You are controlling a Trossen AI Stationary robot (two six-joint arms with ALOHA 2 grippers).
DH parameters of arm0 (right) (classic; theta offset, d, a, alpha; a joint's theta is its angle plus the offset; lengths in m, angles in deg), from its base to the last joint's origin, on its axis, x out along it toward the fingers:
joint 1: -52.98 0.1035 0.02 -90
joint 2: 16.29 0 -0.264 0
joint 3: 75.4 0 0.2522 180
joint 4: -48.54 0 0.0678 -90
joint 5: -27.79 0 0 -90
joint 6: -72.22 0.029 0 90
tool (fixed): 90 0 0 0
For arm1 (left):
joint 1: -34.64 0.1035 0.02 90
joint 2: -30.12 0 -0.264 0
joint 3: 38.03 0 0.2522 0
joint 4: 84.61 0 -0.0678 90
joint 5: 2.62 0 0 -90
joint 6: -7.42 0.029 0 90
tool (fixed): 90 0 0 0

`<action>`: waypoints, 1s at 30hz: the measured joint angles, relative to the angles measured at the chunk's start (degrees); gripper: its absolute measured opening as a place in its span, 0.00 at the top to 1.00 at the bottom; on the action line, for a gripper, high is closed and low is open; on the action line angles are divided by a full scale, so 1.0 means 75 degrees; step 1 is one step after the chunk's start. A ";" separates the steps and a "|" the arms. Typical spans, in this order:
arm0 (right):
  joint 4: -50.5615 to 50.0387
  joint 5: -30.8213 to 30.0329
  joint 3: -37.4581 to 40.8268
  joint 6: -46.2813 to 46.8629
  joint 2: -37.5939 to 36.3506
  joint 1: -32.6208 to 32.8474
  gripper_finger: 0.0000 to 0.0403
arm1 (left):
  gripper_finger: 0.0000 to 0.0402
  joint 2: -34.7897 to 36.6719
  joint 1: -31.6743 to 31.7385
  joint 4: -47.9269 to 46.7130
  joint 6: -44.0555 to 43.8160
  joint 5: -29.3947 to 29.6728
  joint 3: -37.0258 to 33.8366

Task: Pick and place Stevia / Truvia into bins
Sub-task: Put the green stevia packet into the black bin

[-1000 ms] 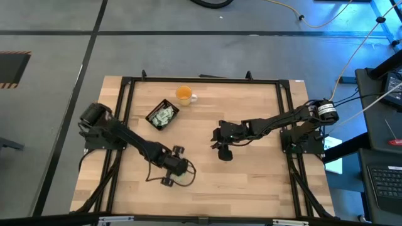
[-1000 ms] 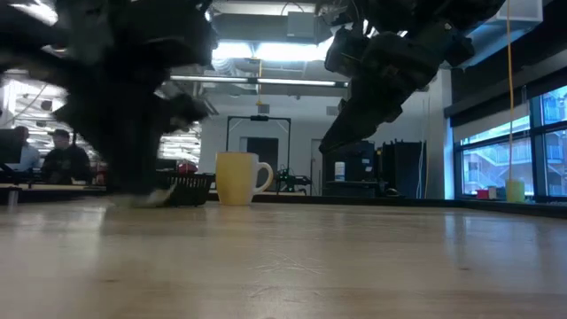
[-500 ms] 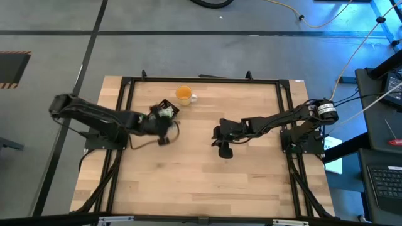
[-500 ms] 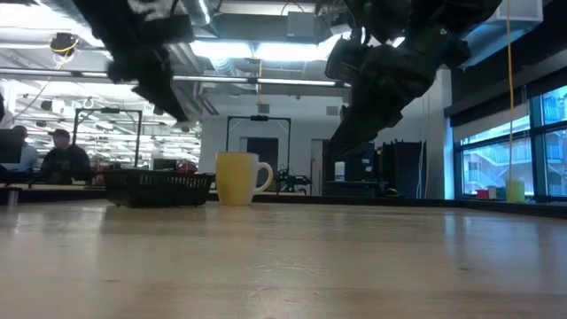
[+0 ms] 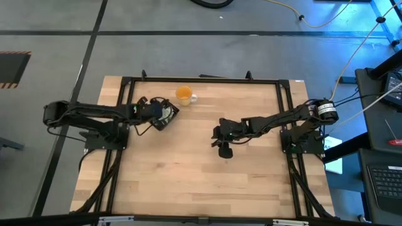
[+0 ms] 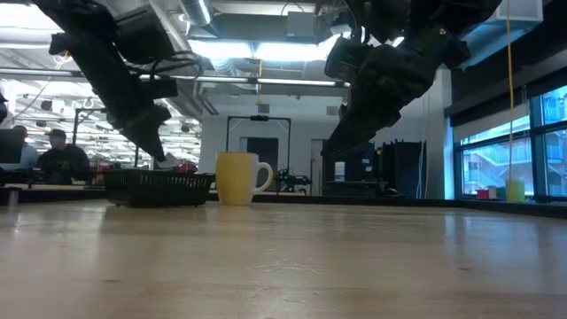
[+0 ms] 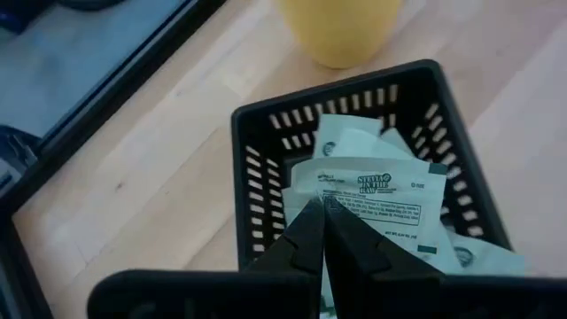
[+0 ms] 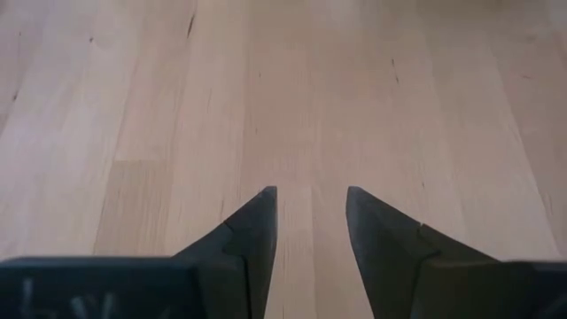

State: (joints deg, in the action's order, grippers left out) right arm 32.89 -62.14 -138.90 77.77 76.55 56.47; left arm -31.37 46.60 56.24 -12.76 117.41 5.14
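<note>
The black tray stands far-left on the table and holds several pale green and white Stevia sachets. My left gripper is shut and hangs over the tray, just above its rim in the low view. A white Stevia sachet shows right at its tips. My right gripper is open and hovers above bare wood mid-table, touching nothing. My left gripper is shut with its fingertips meeting at the near edge of the printed white sachet, coming from above and slanting down over the tray. The tips hide the place of contact. The sachet hangs from them over the pile of other sachets.
A yellow cup with a white handle stands just right of the tray near the far edge; it also shows in the low view. A black frame rims the table. Bare wood fills the near half.
My left gripper has risen from the table's near middle and swung toward the far-left, ending over the black tray. It stays shut. My right arm has kept almost still.
</note>
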 joint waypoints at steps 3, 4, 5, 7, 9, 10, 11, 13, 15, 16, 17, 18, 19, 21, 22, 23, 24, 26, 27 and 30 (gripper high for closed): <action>0.0016 0.0000 0.0000 -0.0001 0.0000 0.0000 0.65 | 0.99 -0.0025 0.0212 0.0029 -0.0024 -0.0248 0.0000; 0.0033 0.0000 0.0000 -0.0001 0.0000 0.0000 0.65 | 0.99 -0.0025 0.0270 0.0040 -0.0029 -0.0380 0.0000; 0.0044 0.0000 0.0000 -0.0001 0.0000 0.0000 0.65 | 0.99 -0.0033 0.0334 0.0032 -0.0030 -0.0544 0.0000; 0.0049 0.0000 0.0000 -0.0001 0.0000 0.0000 0.65 | 0.99 -0.0063 0.0447 0.0020 -0.0048 -0.0800 0.0000; 0.0046 0.0000 0.0000 -0.0001 0.0000 0.0000 0.65 | 0.99 -0.0095 0.0527 0.0009 -0.0094 -0.0965 0.0000; 0.0046 0.0000 0.0000 -0.0001 0.0000 0.0000 0.65 | 0.99 -0.0135 0.0550 0.0000 -0.0094 -0.1007 0.0000; 0.0046 0.0000 0.0000 -0.0001 0.0000 0.0000 0.65 | 0.99 -0.0173 0.0579 -0.0014 -0.0094 -0.1010 0.0000; 0.0046 0.0000 0.0000 -0.0001 0.0000 0.0000 0.65 | 0.98 -0.0269 0.0611 0.0001 -0.0094 -0.1023 0.0000; 0.0046 0.0000 0.0000 -0.0001 0.0000 0.0000 0.65 | 0.98 -0.0380 0.0626 -0.0009 -0.0097 -0.1112 0.0000; 0.0046 0.0000 0.0000 -0.0001 0.0000 0.0000 0.65 | 0.98 -0.0430 0.0626 0.0007 -0.0097 -0.1166 0.0000; 0.0043 0.0000 0.0000 0.0000 0.0000 0.0000 0.65 | 0.97 -0.0481 0.0623 0.0018 -0.0097 -0.1232 0.0000; 0.0043 0.0000 0.0000 -0.0001 0.0000 0.0000 0.65 | 0.97 -0.0521 0.0623 0.0008 -0.0097 -0.1284 0.0000; 0.0043 0.0000 0.0000 -0.0001 0.0000 0.0000 0.65 | 0.96 -0.0565 0.0623 0.0013 -0.0097 -0.1317 0.0000; 0.0040 0.0000 0.0000 -0.0001 0.0000 0.0000 0.65 | 0.94 -0.0613 0.0623 -0.0002 -0.0097 -0.1386 0.0000; 0.0040 0.0000 0.0000 0.0001 0.0000 0.0000 0.65 | 0.93 -0.0630 0.0620 0.0005 -0.0097 -0.1390 0.0000; 0.0040 0.0000 0.0000 0.0000 0.0000 0.0000 0.65 | 0.92 -0.0639 0.0620 0.0011 -0.0097 -0.1397 0.0000; 0.0040 0.0000 0.0000 0.0001 0.0000 0.0000 0.65 | 0.91 -0.0640 0.0620 0.0011 -0.0097 -0.1395 0.0000; 0.0040 0.0000 0.0000 0.0002 0.0000 0.0000 0.65 | 0.89 -0.0640 0.0620 0.0012 -0.0094 -0.1395 0.0007; 0.0040 0.0000 0.0000 0.0002 0.0000 0.0000 0.65 | 0.88 -0.0640 0.0620 -0.0011 -0.0090 -0.1381 0.0031; 0.0040 0.0000 0.0000 0.0005 -0.0003 0.0000 0.65 | 0.87 -0.0596 0.0620 -0.0020 0.0132 -0.1348 0.0139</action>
State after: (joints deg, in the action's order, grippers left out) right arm 33.19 -62.14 -138.90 77.81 76.52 56.47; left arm -35.84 51.26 56.09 -11.78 107.30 6.19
